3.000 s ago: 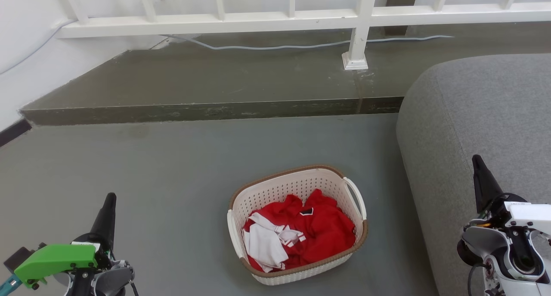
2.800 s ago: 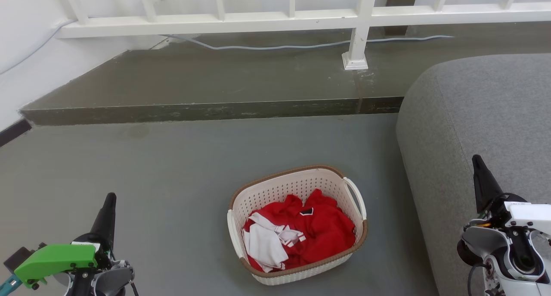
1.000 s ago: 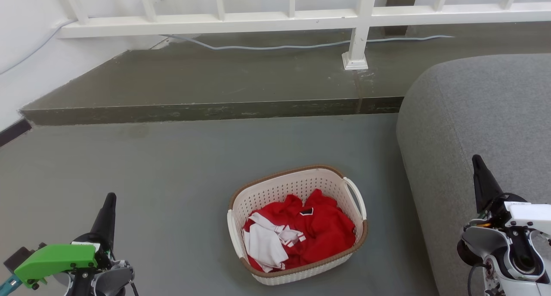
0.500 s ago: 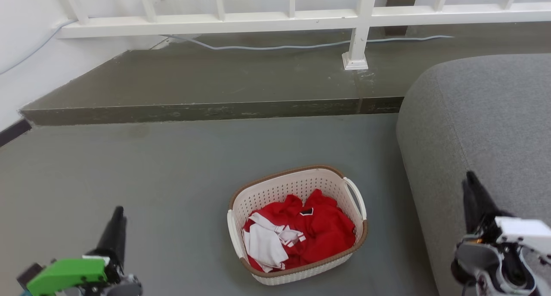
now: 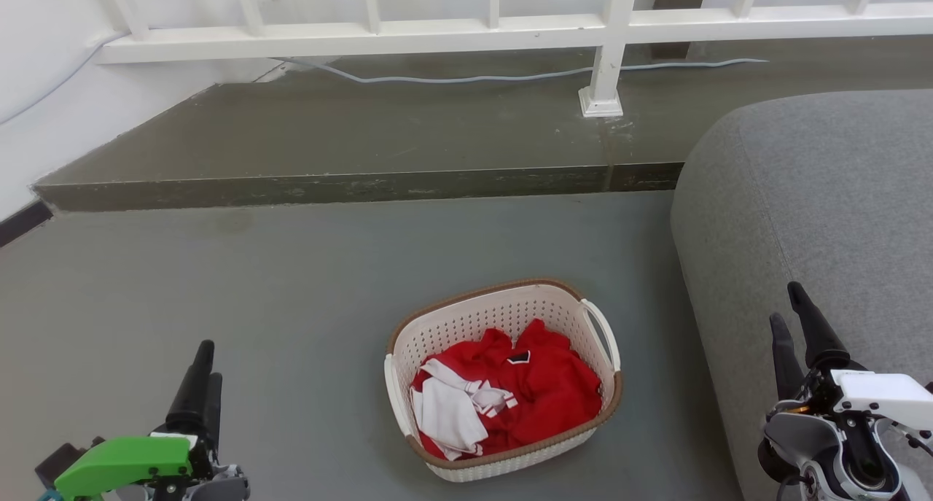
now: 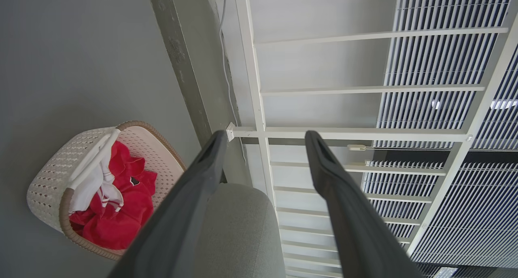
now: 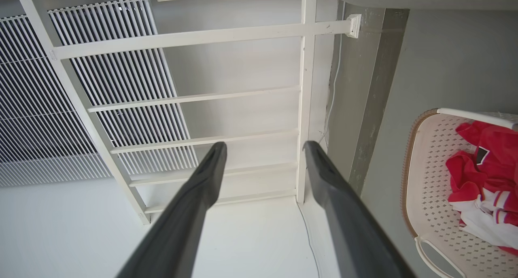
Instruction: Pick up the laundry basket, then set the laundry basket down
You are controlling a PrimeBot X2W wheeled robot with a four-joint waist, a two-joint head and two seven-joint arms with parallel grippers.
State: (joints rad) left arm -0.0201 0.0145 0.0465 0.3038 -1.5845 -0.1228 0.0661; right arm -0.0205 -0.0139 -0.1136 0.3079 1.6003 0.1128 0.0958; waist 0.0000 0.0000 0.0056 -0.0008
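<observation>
The laundry basket (image 5: 472, 323), holding red and white clothes (image 5: 543, 395), is sitting on the floor (image 5: 291, 297) beside a grey sofa (image 5: 838, 195), while the left gripper (image 5: 208, 362) and right gripper (image 5: 784, 304) are hovering well apart from it, fingers parted, gripping nothing.

The laundry basket (image 5: 466, 329) is matt cream perforated plastic with a brown woven-look rim, the red cloth (image 5: 554, 391) and white cloth (image 5: 448, 413) soft and dull, the floor (image 5: 291, 282) smooth matt grey, the sofa (image 5: 824, 187) coarse grey fabric, the railing (image 5: 364, 30) smooth and white-painted.
</observation>
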